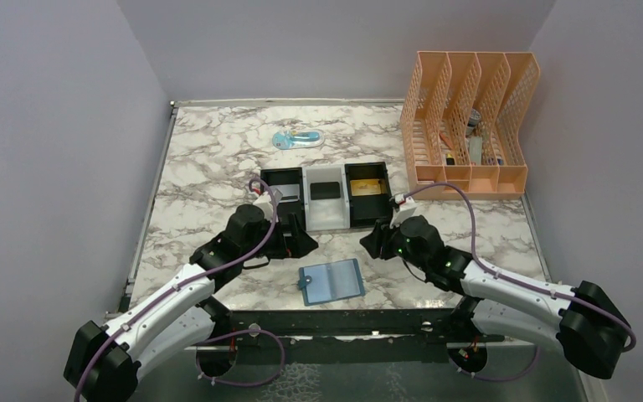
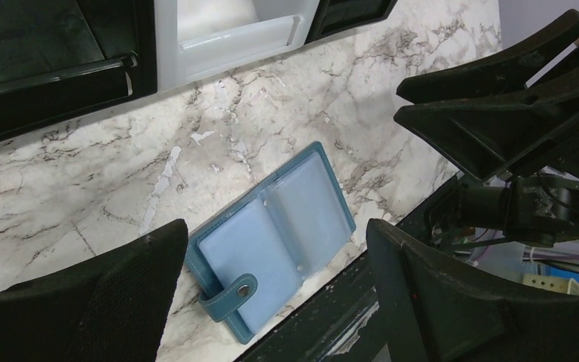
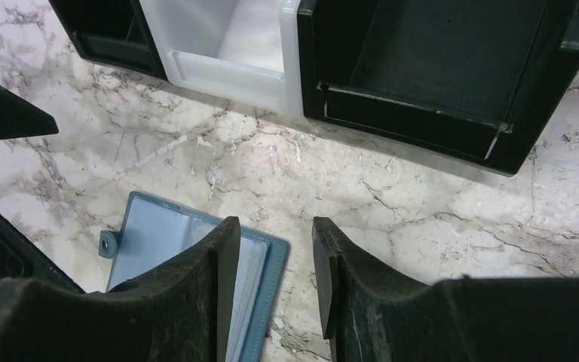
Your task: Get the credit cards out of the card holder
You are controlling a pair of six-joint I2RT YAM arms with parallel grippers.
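The card holder lies open and flat on the marble table, with its pale blue inside turned up. Seen from above, it is between the two grippers and a little nearer to the arm bases than their fingertips.

The left gripper has its two fingers wide apart and nothing is between them. From its wrist, the holder shows in the gap between the fingers. The closing strap with its snap sticks out from the holder's edge, toward one finger of this gripper. Whether any card sits in the clear sleeves, I cannot tell.

The right gripper hangs near the holder on the other side. Its fingers are also apart, with a narrower gap, and marble and the holder's edge show between them. One of its fingers hides part of the holder.

Beyond both grippers' fingertips stands the black-and-white tray. A gold card lies in the black compartment ahead of the right gripper. A dark card lies in the white middle one.
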